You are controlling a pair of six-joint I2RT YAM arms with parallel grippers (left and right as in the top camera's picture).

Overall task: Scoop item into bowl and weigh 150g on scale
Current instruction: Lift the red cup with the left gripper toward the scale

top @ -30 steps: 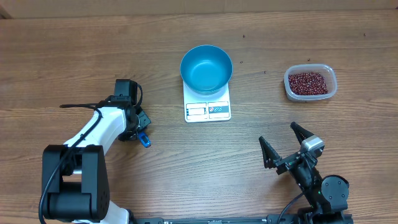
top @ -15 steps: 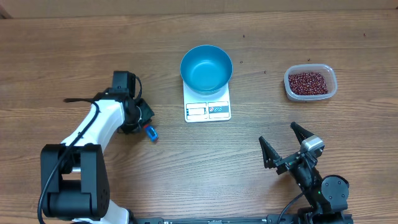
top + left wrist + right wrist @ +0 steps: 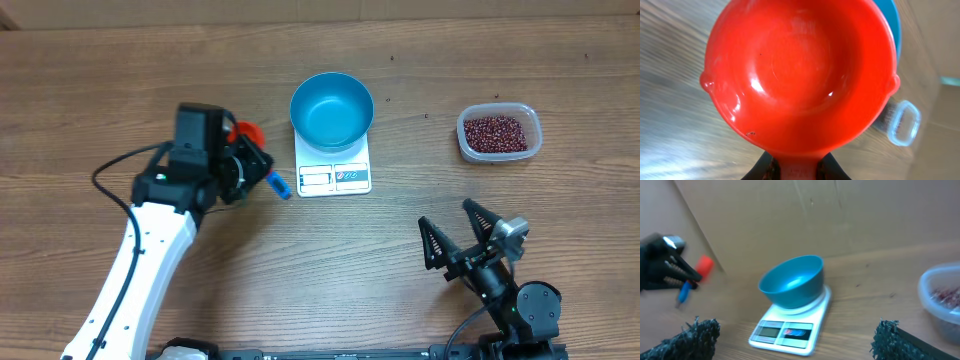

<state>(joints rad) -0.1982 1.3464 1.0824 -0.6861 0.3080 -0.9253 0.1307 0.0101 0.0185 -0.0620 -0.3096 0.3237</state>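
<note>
Beans all sit in the clear plastic tub at the right of the table, well apart from the scale, and I see none anywhere else. By my reckoning the task has barely started.

What is in place: the blue bowl stands on the far half of the scale, leaving the display and buttons uncovered toward me. Its inside looks bare and smooth from above and from the right wrist camera. I cannot read the display from here.

The left gripper is pinched onto the handle of the red scoop, carrying it just left of the scale and bowl. The left wrist view looks straight into the scoop's cup, and it holds nothing. The right gripper sits near my edge of the table with its fingers spread wide and nothing between them.

What is left, as I judge it, is nearly everything. The scoop has to cross to the tub, dig into the beans and tip them into the bowl, probably several times. Then I must watch the reading until it reaches the target weight.
</note>
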